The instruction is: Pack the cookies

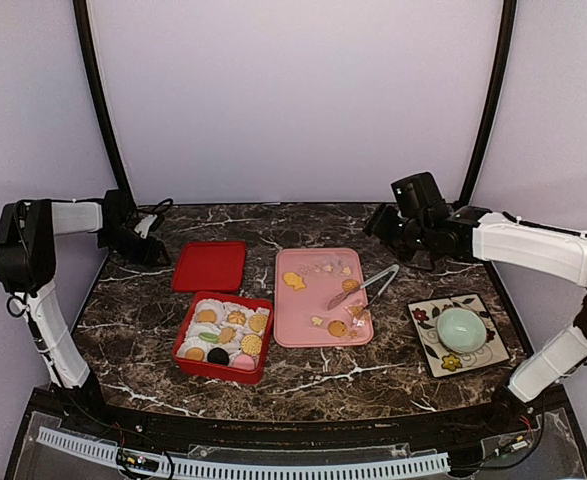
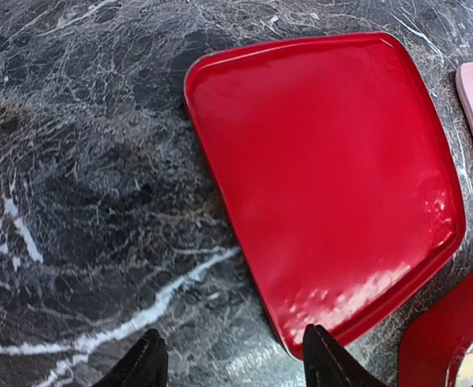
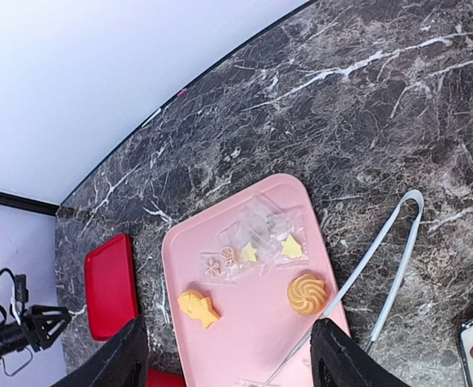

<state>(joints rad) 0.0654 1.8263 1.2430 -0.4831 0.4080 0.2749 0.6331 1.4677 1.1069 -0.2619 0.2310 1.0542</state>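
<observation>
Several cookies lie in white liners in the red box (image 1: 223,335): golden rounds, a black one (image 1: 218,355) and a greenish one. More lie on the pink tray (image 1: 321,300): a fish cookie (image 1: 293,281) (image 3: 198,308), a swirl cookie (image 1: 350,285) (image 3: 307,293), a round one (image 1: 338,327) and small wrapped ones (image 3: 256,246). My left gripper (image 1: 158,255) (image 2: 232,363) is open and empty, low beside the red lid (image 1: 210,266) (image 2: 325,177). My right gripper (image 1: 378,225) (image 3: 232,363) is open and empty, above the table behind the tray.
White tongs (image 1: 368,287) (image 3: 381,274) lie across the tray's right edge. A pale green bowl (image 1: 460,327) sits on a flowered plate (image 1: 428,318) at the right. A black cable loops from my left gripper.
</observation>
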